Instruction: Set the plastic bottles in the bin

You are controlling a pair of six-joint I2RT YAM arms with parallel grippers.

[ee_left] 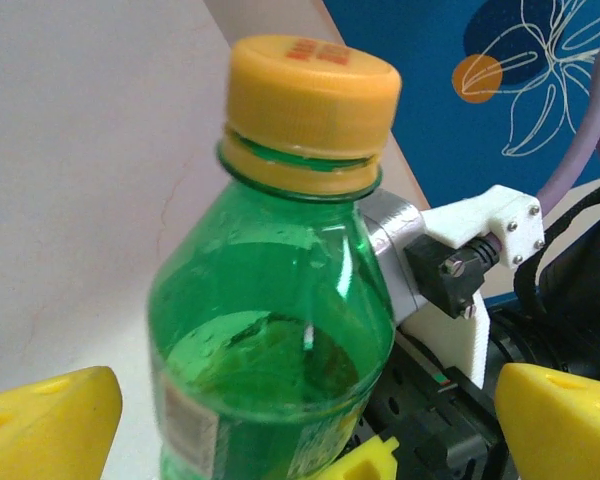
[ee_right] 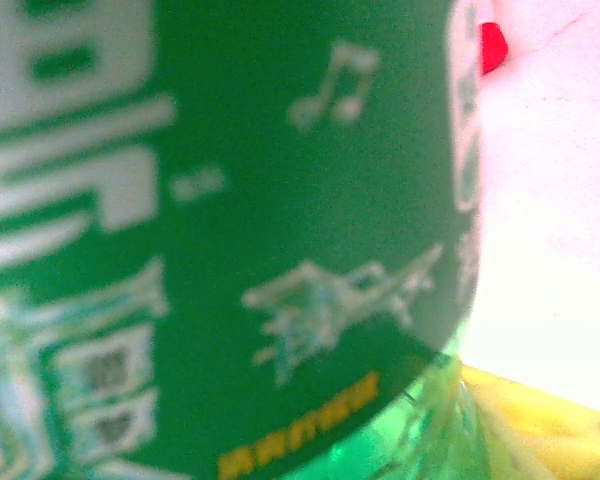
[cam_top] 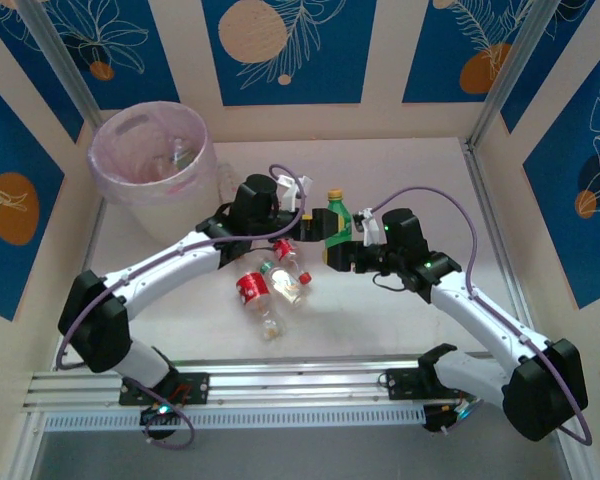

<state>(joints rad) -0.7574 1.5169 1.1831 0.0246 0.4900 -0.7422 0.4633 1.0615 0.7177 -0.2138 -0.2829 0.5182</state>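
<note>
The green bottle (cam_top: 338, 218) stands upright a little above the middle of the top frame, between the two hands; its yellow cap (cam_top: 334, 196) points up. The right hand (cam_top: 345, 245) meets it from the right side and is clenched on its lower body, as far as the top view lets me judge; in the right wrist view the green label (ee_right: 230, 230) takes most of the frame, very blurred, with one yellow finger (ee_right: 540, 420) at the lower right corner. The left hand (cam_top: 305, 224) is at the left side of the bottle and is released; in the left wrist view its two yellow fingers (ee_left: 50, 425) sit in the lower left and lower right corners, the bottle is between them, and a gap is visible on each side of it. I cannot tell if the base of the bottle touches the counter (cam_top: 400, 320).

The bin (cam_top: 170, 190) is in the upper left of the top frame, well apart from the green bottle; inside it something clear is visible, perhaps a bottle. Below the hands, near the middle of the frame, other bottles lie close together on the counter: a red-labelled bottle (cam_top: 252, 288); a clear bottle (cam_top: 288, 287) just beside it on the right; a second red-labelled bottle just above these two.
</note>
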